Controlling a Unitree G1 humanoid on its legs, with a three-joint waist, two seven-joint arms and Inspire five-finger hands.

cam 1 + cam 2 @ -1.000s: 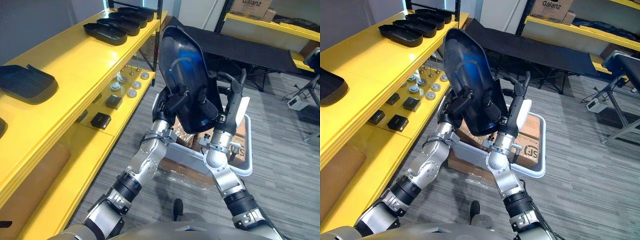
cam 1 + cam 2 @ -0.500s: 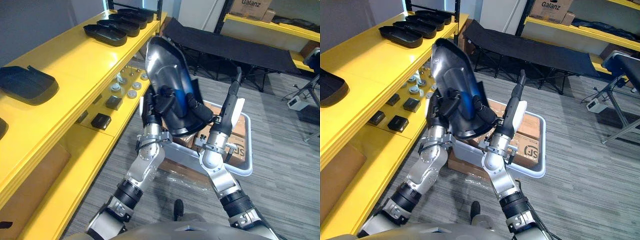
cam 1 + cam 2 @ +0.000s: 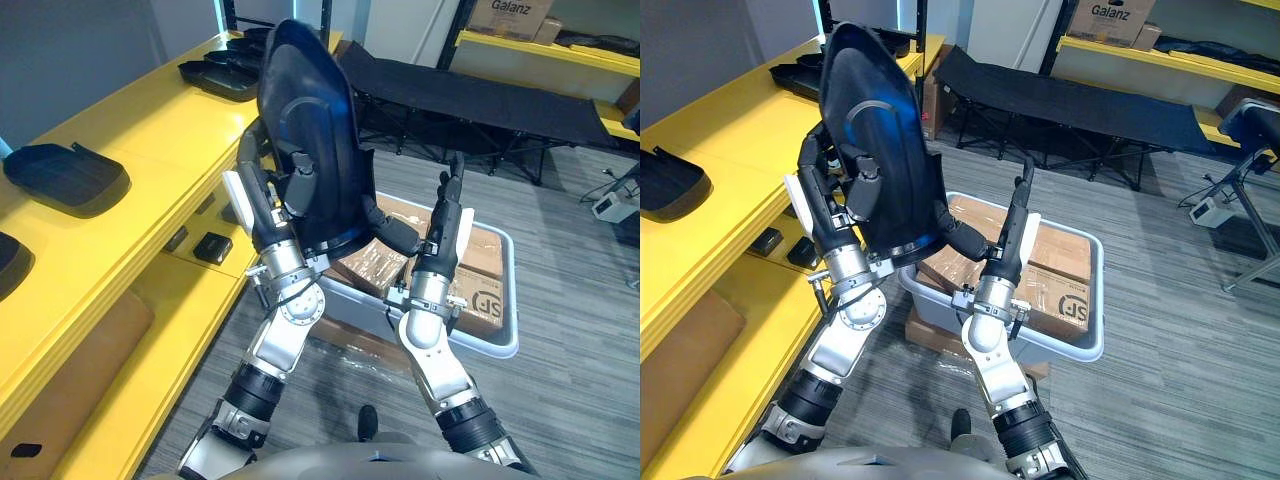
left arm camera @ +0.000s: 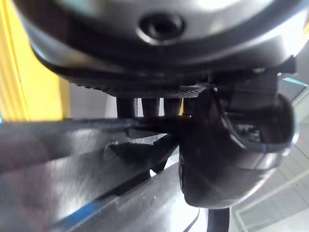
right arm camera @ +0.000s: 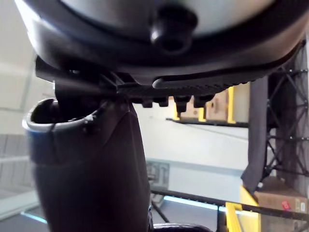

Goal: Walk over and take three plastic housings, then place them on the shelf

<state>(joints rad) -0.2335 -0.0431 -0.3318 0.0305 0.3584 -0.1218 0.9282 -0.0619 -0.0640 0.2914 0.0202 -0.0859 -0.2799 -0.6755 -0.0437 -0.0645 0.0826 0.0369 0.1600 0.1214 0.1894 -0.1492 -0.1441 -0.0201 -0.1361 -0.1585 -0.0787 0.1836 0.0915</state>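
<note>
One housing (image 3: 305, 110) is riding upright, your left hand (image 3: 258, 205) pinching its rim; right hand (image 3: 445, 215) is idling straight-fingered, empty. Shelf (image 3: 150, 130) placement is pending.

Dark lettering on shelved cardboard box (image 3: 1103, 18), printed logo on carton (image 3: 1060, 298) in grey bin (image 3: 1100, 300)

Big black glossy plastic housing (image 3: 310, 120), curved shell with a raised round boss on its face, is held upright and tilted slightly toward the yellow shelf (image 3: 140, 130), in the air above the shelf's edge. The left hand (image 3: 262, 205) grips its left edge, thumb on the face and fingers behind. A second housing (image 3: 65, 175) lies flat on the shelf top, hollow side up. A row of housings (image 3: 222, 72) sits at the shelf's far end. Another one is partly cut off at the near left edge (image 3: 10, 262).
</note>
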